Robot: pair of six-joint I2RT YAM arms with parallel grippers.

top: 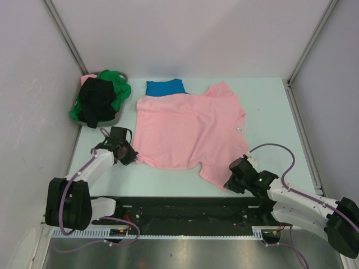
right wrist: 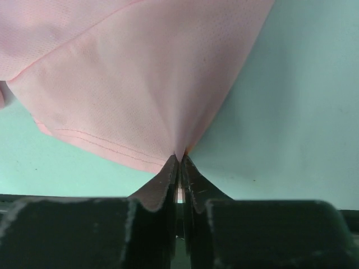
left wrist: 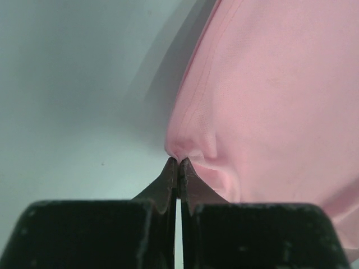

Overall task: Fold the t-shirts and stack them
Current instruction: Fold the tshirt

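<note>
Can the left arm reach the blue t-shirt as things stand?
Probably not at once. The left gripper is shut on an edge of the pink t-shirt, and the blue t-shirt lies beyond it, partly under the pink cloth. It would have to let go first.

Lab robot cell (white walls (top: 185,33), pale table (top: 275,123))

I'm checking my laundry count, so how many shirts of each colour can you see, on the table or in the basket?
Pink t-shirt: 1
Blue t-shirt: 1
Green t-shirt: 1
Black t-shirt: 1
Total: 4
Pink sliver at the basket: cannot tell.
</note>
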